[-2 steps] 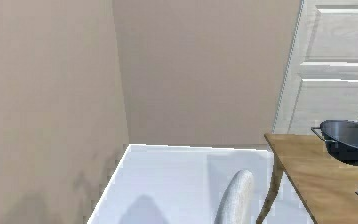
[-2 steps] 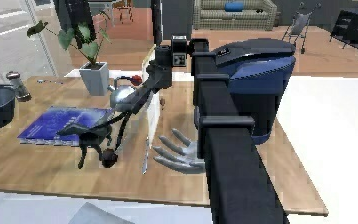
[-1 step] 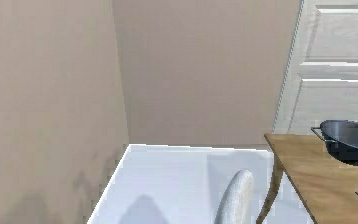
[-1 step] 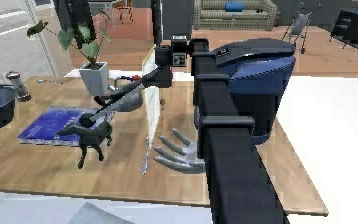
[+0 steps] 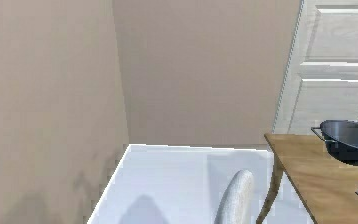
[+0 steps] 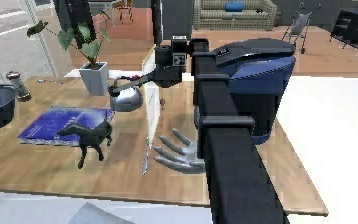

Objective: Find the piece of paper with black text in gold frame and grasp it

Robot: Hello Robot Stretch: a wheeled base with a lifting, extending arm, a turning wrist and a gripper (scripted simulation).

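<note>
On the table [image 6: 27,165], gripper [image 6: 155,78] is at a thin upright pale sheet [image 6: 147,130], likely the framed paper edge-on; can't tell if it holds anything; a sideways bump could tip the sheet onto the horse [image 6: 90,138].

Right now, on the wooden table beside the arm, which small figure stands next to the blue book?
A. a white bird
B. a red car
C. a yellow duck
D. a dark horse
D: in the arm side view a dark horse figure stands on four legs by one end of the blue book on the wooden table.
</note>
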